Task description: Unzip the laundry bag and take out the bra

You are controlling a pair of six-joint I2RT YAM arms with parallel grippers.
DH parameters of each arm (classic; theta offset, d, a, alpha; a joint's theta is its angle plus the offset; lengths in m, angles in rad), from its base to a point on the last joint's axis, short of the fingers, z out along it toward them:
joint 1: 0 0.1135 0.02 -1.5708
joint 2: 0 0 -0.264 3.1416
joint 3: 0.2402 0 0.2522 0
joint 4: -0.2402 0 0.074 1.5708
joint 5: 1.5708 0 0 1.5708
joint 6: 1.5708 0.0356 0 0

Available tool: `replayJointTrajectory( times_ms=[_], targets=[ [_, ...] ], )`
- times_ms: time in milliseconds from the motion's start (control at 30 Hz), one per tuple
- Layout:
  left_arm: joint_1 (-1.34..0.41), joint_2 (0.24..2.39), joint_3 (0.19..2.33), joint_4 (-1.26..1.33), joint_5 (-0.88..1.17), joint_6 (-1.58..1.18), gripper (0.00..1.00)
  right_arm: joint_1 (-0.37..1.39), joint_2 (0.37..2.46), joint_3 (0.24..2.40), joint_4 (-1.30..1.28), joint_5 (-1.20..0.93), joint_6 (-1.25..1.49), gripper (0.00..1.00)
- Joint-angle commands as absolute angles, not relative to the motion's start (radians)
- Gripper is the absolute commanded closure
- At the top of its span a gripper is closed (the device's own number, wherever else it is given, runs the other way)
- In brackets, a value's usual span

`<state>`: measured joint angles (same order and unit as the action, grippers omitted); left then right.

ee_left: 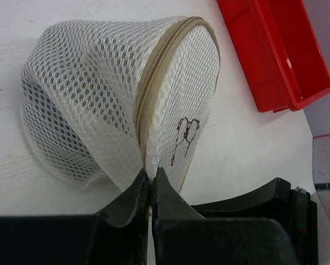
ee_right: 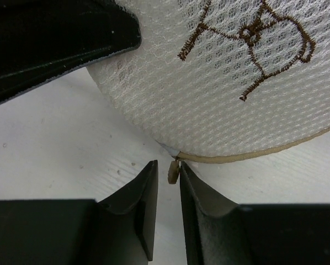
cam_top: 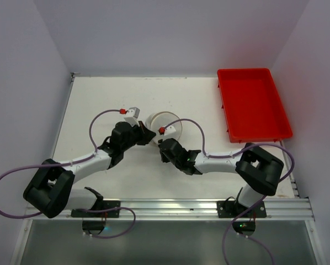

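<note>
Unzip step, zip (ee_left: 154, 83) closed. Left pincer (ee_left: 152, 179) clamps bag (ee_left: 88, 94) seam at its tips; right pincer (ee_right: 169, 182) narrow, tab (ee_right: 173, 172) between jaws, unpinched. Next: grip tab, draw along rim.

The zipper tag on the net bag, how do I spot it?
On the table, find the white mesh laundry bag. At the tan edge of its lid, a tiny beige zipper pull dangles between the fingers of the right gripper: the only loose bit.
</note>
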<state>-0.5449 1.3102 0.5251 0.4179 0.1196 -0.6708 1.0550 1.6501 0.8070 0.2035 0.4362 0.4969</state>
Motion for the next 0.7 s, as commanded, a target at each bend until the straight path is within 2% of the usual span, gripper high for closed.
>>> replayJointTrajectory(
  times_ms=[0,33,233,333,433,667],
  targets=[
    [-0.535,1.276,0.514,0.454,0.133,-0.683,1.00,1.060,1.669,0.841,0.245,0.489,0.503,0.77],
    [-0.535,1.279,0.514,0.459,0.132,-0.683,1.00,1.060,1.675,0.844,0.242,0.491,0.502,0.84],
    [-0.535,1.284,0.509,0.465,0.140,-0.690,1.00,1.060,1.700,0.867,0.210,0.526,0.515,0.83],
    [-0.534,1.284,0.509,0.465,0.141,-0.687,1.00,1.060,1.698,0.856,0.225,0.531,0.515,0.87],
    [-0.531,1.281,0.509,0.460,0.137,-0.687,1.00,1.060,1.692,0.851,0.212,0.535,0.520,1.00],
    [-0.494,1.250,0.518,0.394,0.136,-0.684,1.00,1.052,1.615,0.812,0.179,0.591,0.450,1.00]
  ],
)
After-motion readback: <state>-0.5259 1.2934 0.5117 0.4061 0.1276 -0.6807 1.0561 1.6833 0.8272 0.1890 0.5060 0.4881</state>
